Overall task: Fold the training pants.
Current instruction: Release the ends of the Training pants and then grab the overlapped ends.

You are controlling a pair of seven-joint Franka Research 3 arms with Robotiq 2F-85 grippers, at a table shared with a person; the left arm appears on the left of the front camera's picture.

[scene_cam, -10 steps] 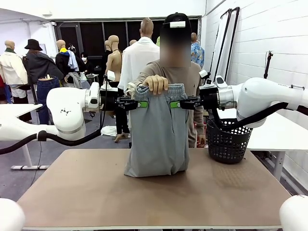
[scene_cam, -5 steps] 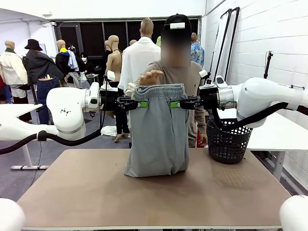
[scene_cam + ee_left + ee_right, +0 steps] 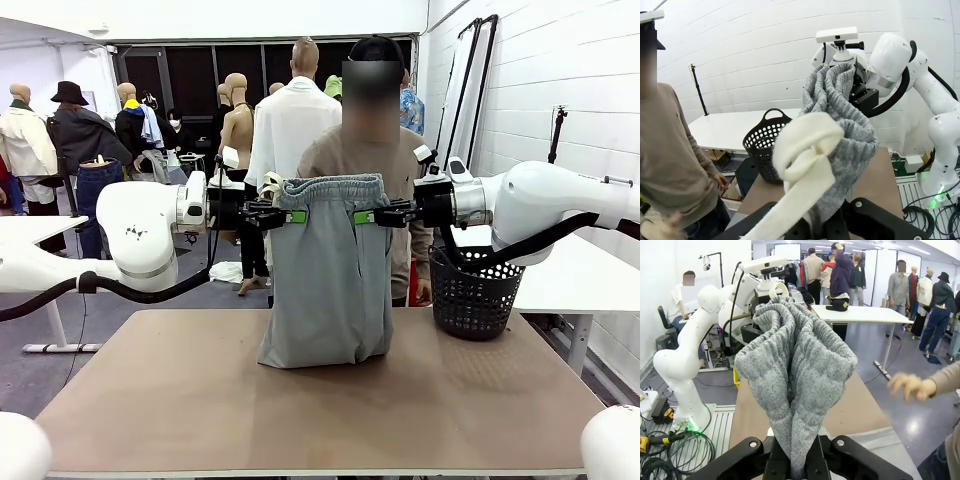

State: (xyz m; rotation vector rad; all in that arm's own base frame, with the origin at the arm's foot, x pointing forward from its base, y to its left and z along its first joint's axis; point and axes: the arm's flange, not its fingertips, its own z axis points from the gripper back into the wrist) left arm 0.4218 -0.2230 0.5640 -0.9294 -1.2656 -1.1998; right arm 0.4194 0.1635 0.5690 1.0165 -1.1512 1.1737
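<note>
The light grey training pants [image 3: 328,280] hang by their gathered waistband above the table, and their folded lower end rests on the tabletop [image 3: 200,400]. My left gripper [image 3: 297,216] is shut on the waistband's left side. My right gripper [image 3: 362,216] is shut on its right side. In the left wrist view the bunched waistband [image 3: 850,130] and the pale drawstring [image 3: 805,150] rise from my left gripper [image 3: 822,227]. In the right wrist view the grey fabric [image 3: 795,370] is pinched in my right gripper [image 3: 797,467].
A person [image 3: 360,150] stands just behind the pants at the far edge, one hand [image 3: 910,385] held off the cloth. A black mesh basket [image 3: 475,295] sits at the table's back right corner. Brown tabletop lies bare in front of the pants.
The person's hand, which gripped the middle of the waistband, has let go and drawn back out of sight behind the pants. Both grippers and the pants stay as they were.
</note>
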